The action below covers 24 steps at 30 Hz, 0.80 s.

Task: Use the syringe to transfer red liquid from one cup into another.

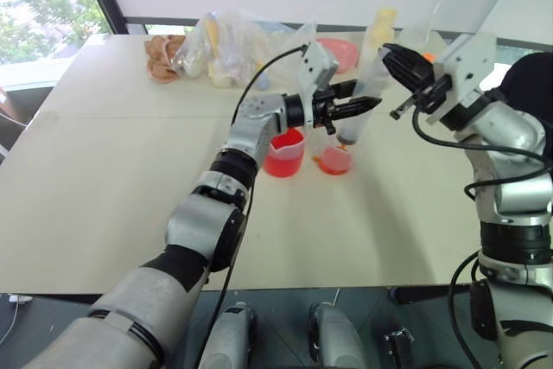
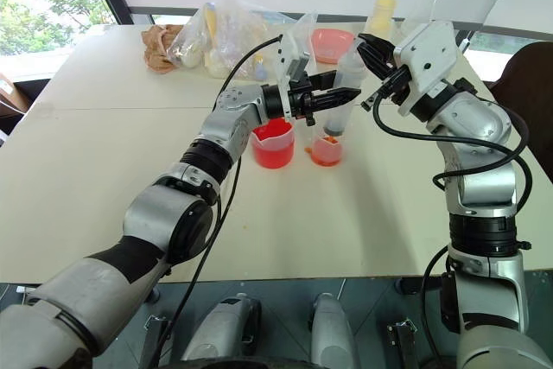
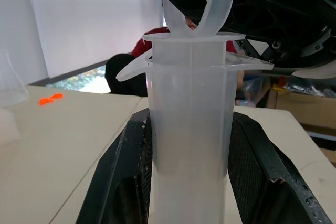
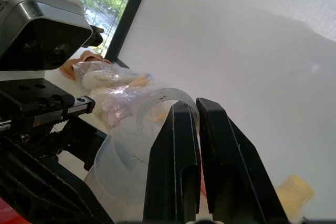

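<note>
- The syringe (image 2: 344,84) stands nearly upright over the small cup (image 2: 327,151), its orange tip down inside the cup's mouth and its plunger ring at the top.
- The left gripper (image 2: 346,95) reaches in from the robot's left and is clamped on the syringe barrel — in the left wrist view the clear barrel (image 3: 189,129) sits squeezed between its two black fingers (image 3: 123,182).
- The right gripper (image 2: 370,47) meets the syringe's top from the right; its fingers (image 4: 181,166) are pressed together on the clear plunger ring (image 4: 163,98).
- The small cup holds a little red liquid (image 2: 326,158) at its base.
- Just beside it, on the robot's left, the larger spouted cup (image 2: 273,144) stands on the table (image 2: 104,170) — it shows much more red.
- A pink bowl (image 2: 333,43) and plastic bags (image 2: 220,45) lie farther back.
</note>
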Tool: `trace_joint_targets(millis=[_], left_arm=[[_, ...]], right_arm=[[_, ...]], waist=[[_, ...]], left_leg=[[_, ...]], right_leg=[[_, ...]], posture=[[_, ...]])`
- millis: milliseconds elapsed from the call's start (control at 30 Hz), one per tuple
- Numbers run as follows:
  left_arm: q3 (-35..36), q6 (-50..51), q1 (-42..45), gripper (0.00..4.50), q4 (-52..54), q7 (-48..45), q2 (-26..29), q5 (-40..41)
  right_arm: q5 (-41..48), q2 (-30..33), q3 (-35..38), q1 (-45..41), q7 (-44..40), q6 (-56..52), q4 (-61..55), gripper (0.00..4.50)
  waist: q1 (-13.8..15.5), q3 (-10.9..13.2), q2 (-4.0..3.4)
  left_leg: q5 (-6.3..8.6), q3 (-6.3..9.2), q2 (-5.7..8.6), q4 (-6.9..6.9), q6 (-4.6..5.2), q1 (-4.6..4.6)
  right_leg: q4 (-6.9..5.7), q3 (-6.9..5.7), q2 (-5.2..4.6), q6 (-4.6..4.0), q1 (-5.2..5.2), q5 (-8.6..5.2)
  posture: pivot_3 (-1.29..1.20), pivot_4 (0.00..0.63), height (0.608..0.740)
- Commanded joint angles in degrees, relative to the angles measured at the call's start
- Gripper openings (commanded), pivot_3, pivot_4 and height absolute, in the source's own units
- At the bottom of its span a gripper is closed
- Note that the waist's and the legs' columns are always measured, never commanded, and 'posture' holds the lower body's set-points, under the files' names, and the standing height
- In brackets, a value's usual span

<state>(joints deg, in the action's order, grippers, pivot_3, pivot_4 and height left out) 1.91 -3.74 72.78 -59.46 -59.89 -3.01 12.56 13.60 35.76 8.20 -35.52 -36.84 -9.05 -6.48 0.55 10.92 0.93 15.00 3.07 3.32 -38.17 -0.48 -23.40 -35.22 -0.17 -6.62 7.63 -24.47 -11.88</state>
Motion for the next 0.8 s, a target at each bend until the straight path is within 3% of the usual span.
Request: trace_joint_targets(millis=[33, 67, 100, 200, 300, 500, 633, 800], left_arm=[[2.8, -0.4, 4.6, 1.47, 9.0, -0.8, -0.9, 4.9], [2.6, -0.1, 4.2, 1.47, 9.7, -1.0, -0.9, 4.8], [2.5, 0.3, 3.9, 1.47, 10.3, -1.2, -0.9, 4.8], [2.3, 1.3, 3.2, 1.47, 11.6, -1.3, -0.8, 4.7], [2.1, 1.9, 2.8, 1.47, 12.5, -1.2, -0.7, 4.8], [1.7, 5.9, 1.4, 1.47, 18.0, -1.1, -0.7, 6.5], [2.4, 9.6, 3.1, 1.47, 18.3, 5.6, 0.2, 5.7], [6.2, 25.9, 12.5, 1.47, 17.9, 16.1, 7.7, 7.7]], right_arm=[[0.7, 0.1, -1.8, 2.3, -2.0, -1.5, -1.1, 0.06], [0.9, 0.4, -1.0, 2.2, -1.9, -1.6, -1.1, 0.06], [1.0, 0.7, -0.3, 2.1, -1.7, -1.7, -1.1, 0.33], [0.3, 1.6, 0.9, 2.5, -0.7, -1.8, -1.7, 1.4], [-0.4, 2.5, 2.4, 2.9, 0.5, -1.9, -2.8, 2.87], [4.1, 6.3, 12.4, 4.5, 3.3, -7.0, -5.7, 2.87], [7.6, 8.7, 17.3, 7.6, 2.6, -10.7, -7.9, 2.87], [11.9, 13.8, 17.3, 10.9, -3.8, -14.3, -11.2, 2.87]], waist=[[0.0, 0.0, 0.0], [0.0, 0.0, 0.0], [0.0, 0.0, 0.0], [0.0, 0.0, 0.0], [0.0, 0.0, 0.0], [0.2, 0.0, -0.02], [0.1, 0.0, -0.02], [-0.8, 0.1, -0.04]], left_leg=[[0.0, 0.0, 0.0, 0.0, 0.0, 0.0], [0.0, 0.0, 0.0, 0.0, 0.0, 23.3], [0.0, 0.0, 0.0, 0.0, 0.0, 0.0], [0.0, 0.01, 0.0, 0.0, 0.0, 0.0], [0.0, 0.01, -0.01, 0.0, 0.0, 0.0], [0.0, 0.0, 0.0, 0.0, 0.0, -0.02], [0.01, 0.04, -0.01, 0.0, 0.01, -0.02], [0.01, 0.06, -0.03, 0.0, 0.02, 0.01]], right_leg=[[0.0, 0.0, 0.0, 0.0, 0.0, 0.0], [0.0, 0.0, 0.0, 0.0, 0.0, 0.0], [0.0, 0.0, 0.0, 0.0, 0.0, 0.0], [0.0, 0.0, 0.0, 0.0, 0.0, 0.0], [0.0, 0.0, 0.0, 0.0, 0.0, 0.0], [0.02, 0.01, -0.03, 0.0, 0.0, 0.0], [0.02, 0.0, -0.02, 0.0, 0.02, 0.0], [-0.04, 0.01, 0.03, 0.01, 0.0, 0.0]], posture=[[0.0, 0.15, 0.74], [0.0, 0.15, 0.74], [0.0, 0.15, 0.74], [0.0, 0.15, 0.74], [0.0, 0.15, 0.74], [0.0, 0.15, 0.74], [0.0, 0.15, 0.74], [0.0, 0.15, 0.74]])
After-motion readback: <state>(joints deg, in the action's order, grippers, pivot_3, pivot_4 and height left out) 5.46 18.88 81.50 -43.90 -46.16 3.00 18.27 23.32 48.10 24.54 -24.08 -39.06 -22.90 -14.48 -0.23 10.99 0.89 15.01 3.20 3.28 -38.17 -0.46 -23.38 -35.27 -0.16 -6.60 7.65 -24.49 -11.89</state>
